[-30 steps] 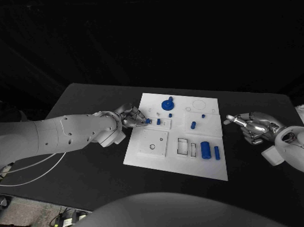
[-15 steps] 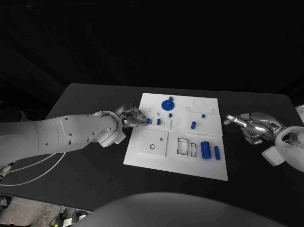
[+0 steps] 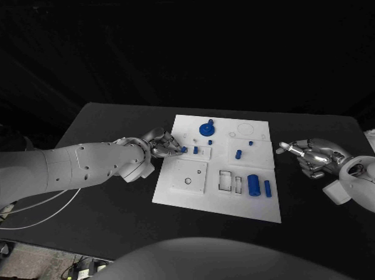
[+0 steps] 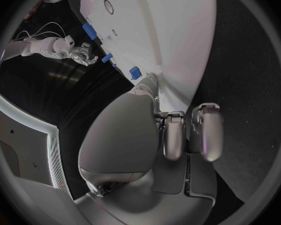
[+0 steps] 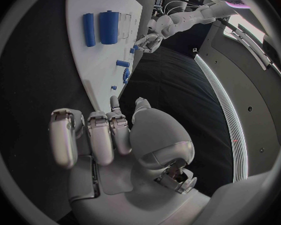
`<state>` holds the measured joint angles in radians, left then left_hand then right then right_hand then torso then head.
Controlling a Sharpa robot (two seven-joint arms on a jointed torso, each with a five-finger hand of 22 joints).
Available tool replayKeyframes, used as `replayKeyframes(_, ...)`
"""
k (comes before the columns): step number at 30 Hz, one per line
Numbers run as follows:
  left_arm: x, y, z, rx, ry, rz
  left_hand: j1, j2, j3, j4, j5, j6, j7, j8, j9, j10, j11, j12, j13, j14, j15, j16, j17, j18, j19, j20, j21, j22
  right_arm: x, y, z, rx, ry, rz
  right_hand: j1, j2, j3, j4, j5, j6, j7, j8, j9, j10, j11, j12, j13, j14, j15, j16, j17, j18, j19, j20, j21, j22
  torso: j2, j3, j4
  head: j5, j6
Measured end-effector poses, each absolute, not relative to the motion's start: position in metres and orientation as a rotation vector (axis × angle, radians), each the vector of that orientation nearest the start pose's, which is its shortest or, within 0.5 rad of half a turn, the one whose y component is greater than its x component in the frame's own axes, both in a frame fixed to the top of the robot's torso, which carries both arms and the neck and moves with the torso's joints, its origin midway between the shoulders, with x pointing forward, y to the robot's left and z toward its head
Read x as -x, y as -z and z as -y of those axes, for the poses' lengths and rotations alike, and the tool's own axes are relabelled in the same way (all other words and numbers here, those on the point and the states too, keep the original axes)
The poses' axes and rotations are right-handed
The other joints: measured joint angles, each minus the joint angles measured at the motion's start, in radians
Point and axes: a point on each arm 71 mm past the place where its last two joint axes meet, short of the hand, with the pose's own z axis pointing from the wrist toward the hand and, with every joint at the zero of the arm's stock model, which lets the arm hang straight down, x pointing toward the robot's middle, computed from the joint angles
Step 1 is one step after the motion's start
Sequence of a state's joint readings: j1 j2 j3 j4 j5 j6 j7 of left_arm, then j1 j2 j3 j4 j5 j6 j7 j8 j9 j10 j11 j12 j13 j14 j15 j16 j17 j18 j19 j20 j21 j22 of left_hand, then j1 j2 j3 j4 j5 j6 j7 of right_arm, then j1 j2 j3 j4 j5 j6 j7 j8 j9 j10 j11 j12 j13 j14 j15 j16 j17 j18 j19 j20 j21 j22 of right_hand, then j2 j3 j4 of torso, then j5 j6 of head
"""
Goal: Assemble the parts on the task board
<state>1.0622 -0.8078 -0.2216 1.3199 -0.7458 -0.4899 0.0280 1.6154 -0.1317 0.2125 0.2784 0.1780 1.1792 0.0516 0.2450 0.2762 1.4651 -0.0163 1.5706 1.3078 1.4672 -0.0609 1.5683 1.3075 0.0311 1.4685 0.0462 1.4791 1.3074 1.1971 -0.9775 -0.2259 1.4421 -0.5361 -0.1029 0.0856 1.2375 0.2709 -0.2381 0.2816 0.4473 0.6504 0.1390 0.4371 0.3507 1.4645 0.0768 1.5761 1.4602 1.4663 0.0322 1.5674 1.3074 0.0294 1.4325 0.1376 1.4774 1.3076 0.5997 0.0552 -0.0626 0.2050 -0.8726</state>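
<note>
While our left hand (image 3: 162,144) sits at the task board (image 3: 187,195)'s left edge, its fingertips pinch a small blue part (image 3: 183,149) there; the left wrist view has that part (image 4: 135,73) hidden at the fingertip, other fingers curled in. A 2nd small blue peg (image 3: 196,150) stands just beside it on the board. Our right hand (image 3: 312,156) hovers over the black table (image 3: 111,122), just off the board's right edge, fingers curled together, holding nothing we can see. Near the board's far edge is a round blue knob (image 3: 207,128). Toward the near right corner lie a thick blue cylinder (image 3: 253,184) & a thinner blue bar (image 3: 267,188), side by side.
</note>
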Motion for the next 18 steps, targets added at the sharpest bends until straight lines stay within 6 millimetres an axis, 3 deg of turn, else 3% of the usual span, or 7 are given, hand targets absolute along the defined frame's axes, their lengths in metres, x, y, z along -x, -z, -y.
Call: replayKeyframes(18,-0.4573,0.3233,-0.2645,0.605,0.694,-1.863,0.010,-0.011,-0.030,0.002,-0.002,-0.017,0.009,-0.010,-0.006,0.000,0.000,0.000,0.000,0.000,0.000,0.000,0.000,0.000,-0.004,0.004,-0.021,0.000,-0.4564,0.2652,0.2940,-0.736,-1.001,-2.034,0.000,0.000,0.000,0.000,0.000,0.000,0.000,0.000,0.000,0.000,0.000,-0.002,0.000,0.000,0.000,0.000,0.000,0.000,0.000,0.000,0.000,0.000,0.000,0.0000,-0.0001,0.006,0.000)
